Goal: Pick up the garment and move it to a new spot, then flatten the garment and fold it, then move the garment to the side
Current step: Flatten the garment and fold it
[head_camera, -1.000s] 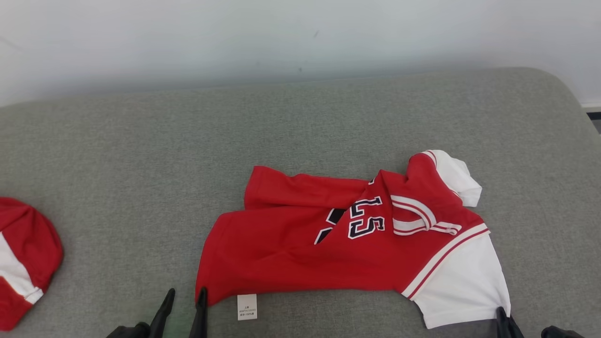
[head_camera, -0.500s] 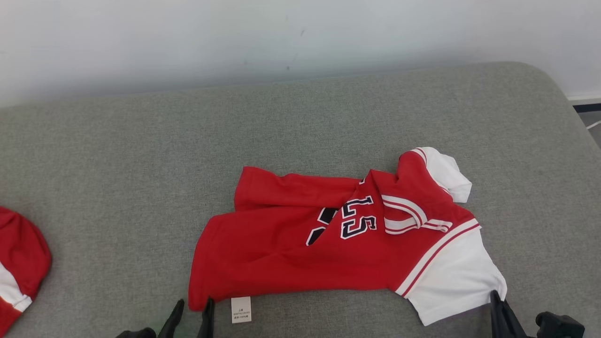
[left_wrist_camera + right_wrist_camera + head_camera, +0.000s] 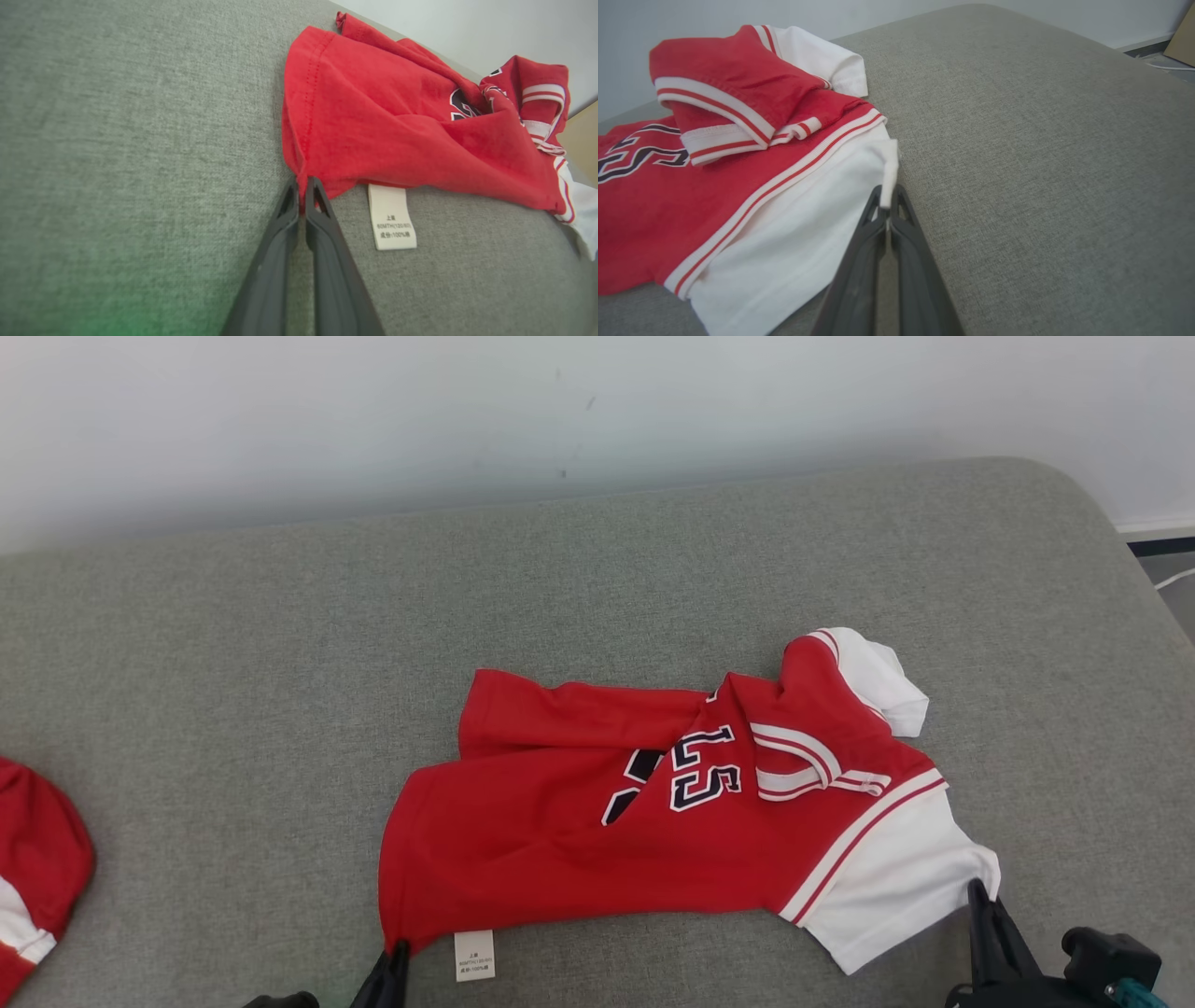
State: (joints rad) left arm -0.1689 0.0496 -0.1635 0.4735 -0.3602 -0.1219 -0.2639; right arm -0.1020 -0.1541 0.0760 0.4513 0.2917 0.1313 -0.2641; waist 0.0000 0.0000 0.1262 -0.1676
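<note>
Garment (image 3: 560, 840) reads "15", tag (image 3: 391, 217) "100%"; L hand (image 3: 302, 179), R hand (image 3: 887, 189) each pinching its edge.

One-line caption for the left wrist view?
Left gripper shut on red garment at hem corner, white label alongside, grey cushion.

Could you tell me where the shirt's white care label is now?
The label lies on the cushion, poking from under the shirt, just right of the left gripper in the head view.

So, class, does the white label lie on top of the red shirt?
No, the label lies on the grey cushion, out past the hem of the shirt.
</note>
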